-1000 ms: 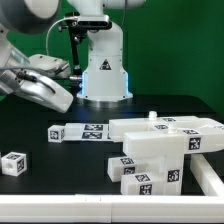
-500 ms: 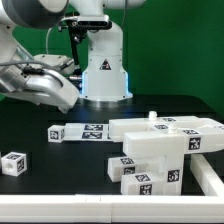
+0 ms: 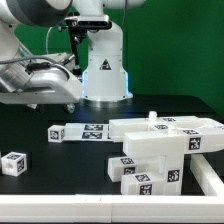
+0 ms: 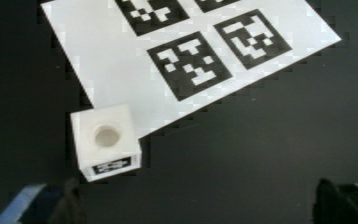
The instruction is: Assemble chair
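The gripper [image 4: 197, 205] is hovering empty, fingers [image 4: 48, 208] spread wide, over a cube [image 4: 105, 140] just beside the marker board [image 4: 194, 50]. It is probably reaching for this part of the chair [image 3: 160, 150]; next it is needing to centre and lower.

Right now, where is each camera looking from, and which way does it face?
Exterior view: low out front, facing across the chair parts toward the robot's base; the arm shows on the exterior view's left.
Wrist view: on the wrist, looking down at the marker board and a small white block; the open gripper shows.
Shared: probably the marker board.
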Motion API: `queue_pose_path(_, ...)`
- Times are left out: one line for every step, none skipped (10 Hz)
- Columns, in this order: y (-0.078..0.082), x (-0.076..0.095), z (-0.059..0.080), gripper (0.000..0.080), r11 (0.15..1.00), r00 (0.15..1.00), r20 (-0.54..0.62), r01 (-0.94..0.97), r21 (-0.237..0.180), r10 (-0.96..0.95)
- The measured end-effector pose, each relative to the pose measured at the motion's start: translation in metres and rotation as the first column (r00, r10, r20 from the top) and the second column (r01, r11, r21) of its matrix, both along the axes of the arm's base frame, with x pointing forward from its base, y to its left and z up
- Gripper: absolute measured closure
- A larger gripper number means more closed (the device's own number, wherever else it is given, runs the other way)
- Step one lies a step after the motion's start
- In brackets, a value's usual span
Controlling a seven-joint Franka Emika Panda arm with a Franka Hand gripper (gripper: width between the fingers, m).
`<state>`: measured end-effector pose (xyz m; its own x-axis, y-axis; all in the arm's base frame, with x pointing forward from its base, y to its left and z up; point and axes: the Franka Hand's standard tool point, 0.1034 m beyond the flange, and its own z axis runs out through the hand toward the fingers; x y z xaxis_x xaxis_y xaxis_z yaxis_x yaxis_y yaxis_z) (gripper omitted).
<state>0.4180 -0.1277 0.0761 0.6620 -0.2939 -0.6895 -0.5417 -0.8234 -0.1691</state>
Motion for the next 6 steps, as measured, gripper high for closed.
queue_pose_path(-0.004,-0.003,0.001,0.0151,0.999,0.996,-0.088,-0.025,0.025,0.027)
queue_pose_path(-0.003,0.005,0.001,0.0151,0.999,0.986,-0.157,-0.052,0.009,0.053)
queue_pose_path(0.004,0.010,-0.005,0.0151,0.996,0.988,-0.131,-0.089,-0.015,0.087)
queue_pose_path(0.006,0.007,-0.004,0.0151,0.996,0.987,-0.137,-0.091,-0.011,0.089)
queue_pose_path(0.004,0.006,-0.004,0.0151,0.996,0.987,-0.138,-0.087,-0.012,0.085)
queue_pose_path(0.004,0.006,-0.004,0.0151,0.996,0.987,-0.138,-0.087,-0.011,0.085)
